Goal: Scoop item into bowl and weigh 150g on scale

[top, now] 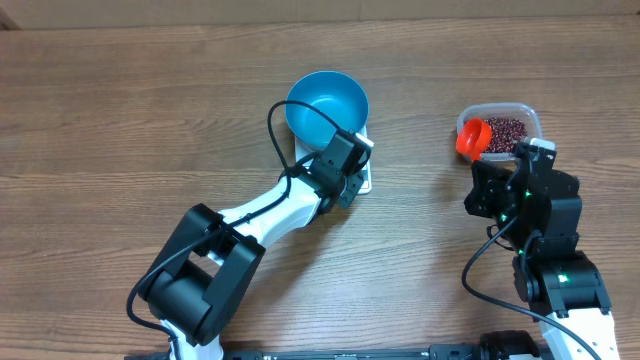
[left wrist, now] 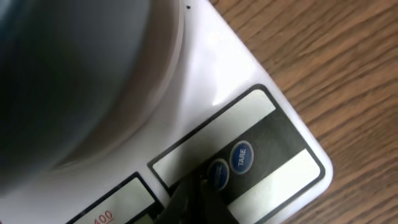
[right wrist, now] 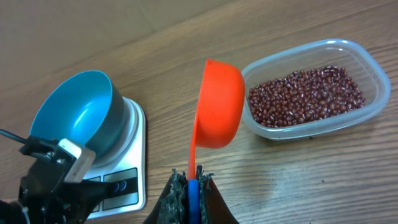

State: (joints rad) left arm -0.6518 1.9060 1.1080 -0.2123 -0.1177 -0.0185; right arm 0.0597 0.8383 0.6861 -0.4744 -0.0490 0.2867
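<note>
We are pressing the closed left gripper [left wrist: 194, 198] on the flat white scale [left wrist: 239, 68] (round blue bowl [right wrist: 73, 115] atop); the right gripper [right wrist: 191, 188] is clamping an orange plastic scoop [right wrist: 217, 106].

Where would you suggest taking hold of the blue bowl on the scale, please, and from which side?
Probably its rim, from above, on the side away from the left gripper. The blue bowl stands upright and open, seemingly too wide to span, so one jaw inside and one outside the wall. The left gripper crowds the button edge of the scale.
</note>
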